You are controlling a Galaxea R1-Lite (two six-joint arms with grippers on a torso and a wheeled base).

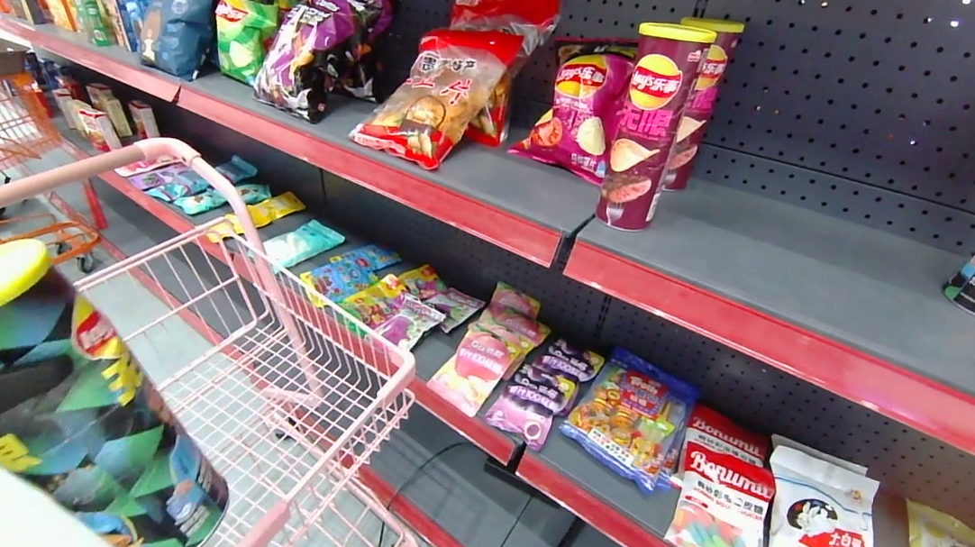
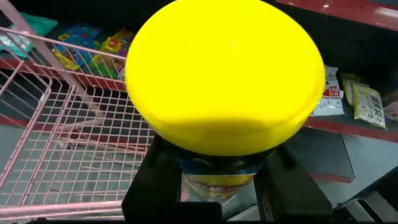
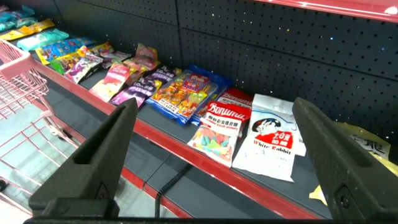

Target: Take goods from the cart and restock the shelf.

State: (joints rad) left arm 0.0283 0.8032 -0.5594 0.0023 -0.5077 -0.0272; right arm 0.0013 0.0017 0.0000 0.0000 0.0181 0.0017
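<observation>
My left gripper (image 2: 225, 186) is clamped on the yellow-lidded chip can (image 1: 97, 414), with its black fingers (image 2: 155, 186) pressing the body on either side just under the lid. In the head view the can sits tilted at 8 o'clock, with the pink cart (image 1: 286, 379) at its 3 o'clock. My right gripper (image 3: 214, 118) hangs with its jaws spread wide in front of the lower shelf (image 3: 174, 142) of candy bags (image 3: 214, 134).
</observation>
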